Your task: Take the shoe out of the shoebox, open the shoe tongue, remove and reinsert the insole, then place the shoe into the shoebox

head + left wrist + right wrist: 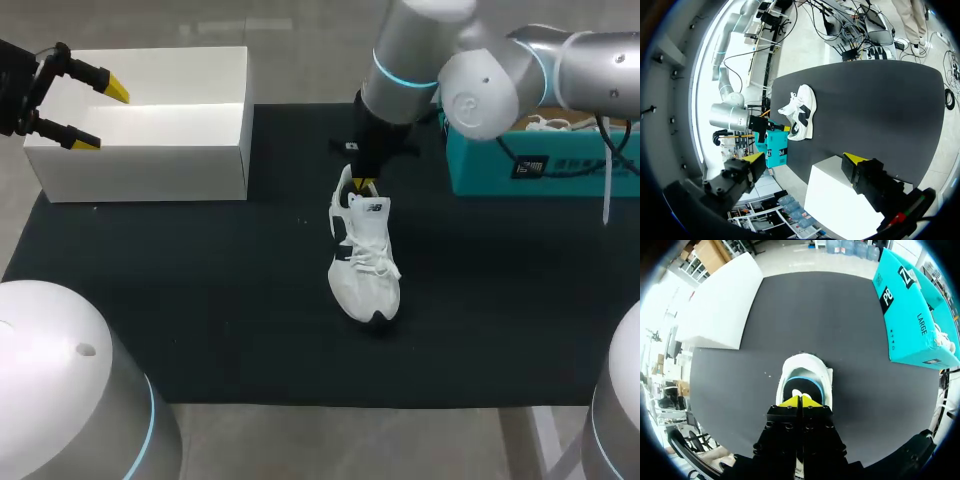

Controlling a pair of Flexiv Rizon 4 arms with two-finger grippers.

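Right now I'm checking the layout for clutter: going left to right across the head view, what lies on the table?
white box → shoe → teal box

A white sneaker with black side panels and white laces (365,262) stands upright on its sole near the middle of the black counter (200,310). Its toe points toward the near edge and its heel toward the far side. Its white collar opens onto a dark interior edged in light blue. A turquoise cardboard shoebox (540,165) sits apart at the far right. An open white rectangular box (140,165) sits at the far left.
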